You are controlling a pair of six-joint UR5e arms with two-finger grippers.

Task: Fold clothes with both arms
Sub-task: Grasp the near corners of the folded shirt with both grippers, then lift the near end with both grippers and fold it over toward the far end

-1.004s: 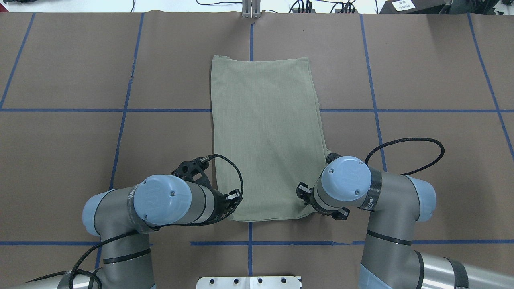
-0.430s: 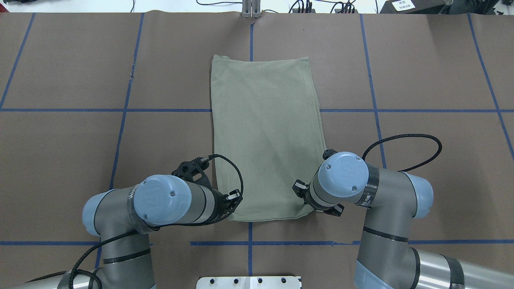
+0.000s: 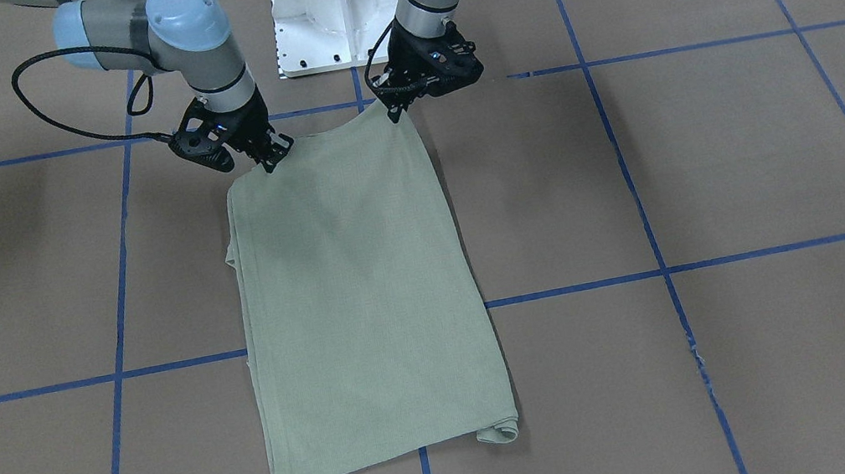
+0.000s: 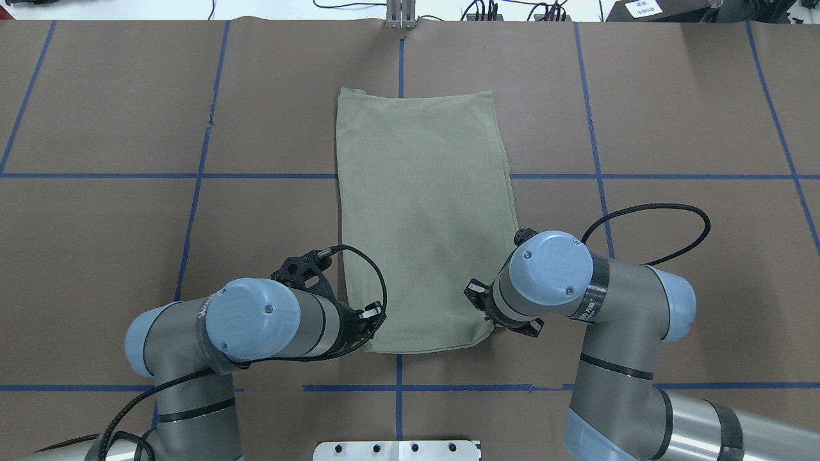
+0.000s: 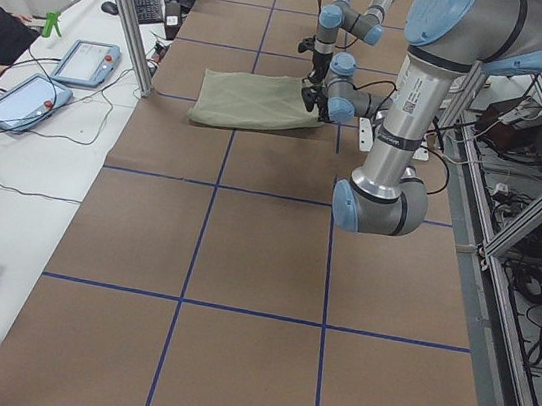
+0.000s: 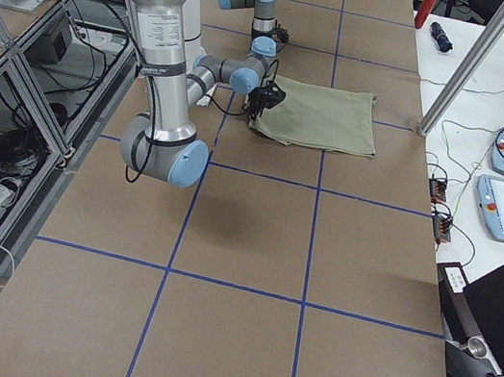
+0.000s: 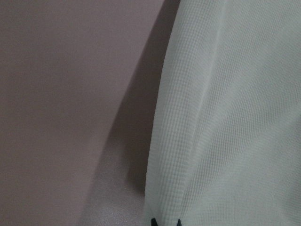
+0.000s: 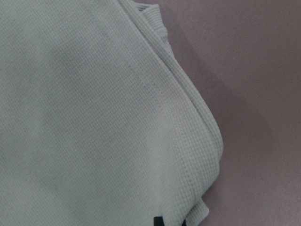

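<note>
Two near corners of the shirt (image 4: pixel 423 218) are what matter here, and each arm has one. Taking 12 o'clock as straight away from the robot across the table (image 4: pixel 672 115), the shirt lies flat near the middle as a long, narrow rectangle, its long axis running from 6 to 12.

The left gripper (image 4: pixel 370 320) is at the shirt's 7 o'clock corner. Its fingertips (image 7: pixel 153 220) are close together with the knit between them, so I judge it clamped on the cloth. The right gripper (image 4: pixel 490 317) is at the 5 o'clock corner, also pinched onto the layered edge. From across the table both corners look raised just off the surface, while the rest rests flat.

All the loose length lies toward 12 o'clock from both hands, and neither arm is nearer to it than the other. To my eye the coming move is a shared carry of the near edge toward 12, over the body to the far edge. The arms would need to travel level, or the fold will skew.
</note>
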